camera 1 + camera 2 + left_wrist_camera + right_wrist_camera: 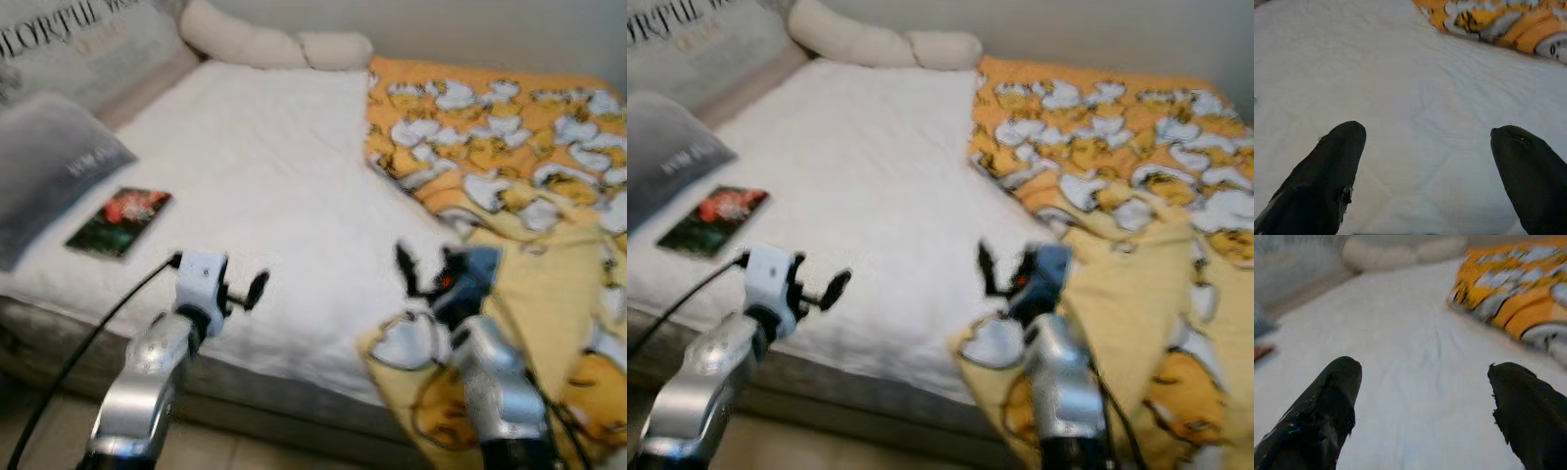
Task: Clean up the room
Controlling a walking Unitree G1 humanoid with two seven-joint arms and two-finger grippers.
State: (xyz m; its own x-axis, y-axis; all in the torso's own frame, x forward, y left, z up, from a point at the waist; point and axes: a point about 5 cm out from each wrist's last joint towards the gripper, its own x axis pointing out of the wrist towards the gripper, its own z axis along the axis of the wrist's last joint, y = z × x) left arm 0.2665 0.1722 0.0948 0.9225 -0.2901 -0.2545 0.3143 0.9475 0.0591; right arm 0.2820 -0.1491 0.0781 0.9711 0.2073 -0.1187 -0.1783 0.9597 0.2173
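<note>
A bed with a white sheet [265, 166] lies in front of me. A yellow and orange blanket [500, 137] printed with white ducks is crumpled over its right half and hangs off the near edge. A dark book [120, 221] with a red picture on its cover lies on the sheet at the left. My left gripper [245, 291] is open over the sheet's near edge, with nothing between its fingers [1342, 161]. My right gripper [426, 269] is open above the sheet beside the blanket's edge, also holding nothing.
A grey pillow [49, 166] rests at the far left next to the book. A lettered beige cushion [78, 44] and a cream bolster [265, 44] sit at the back. The grey bed frame [284, 392] runs along the front, with floor [49, 441] below.
</note>
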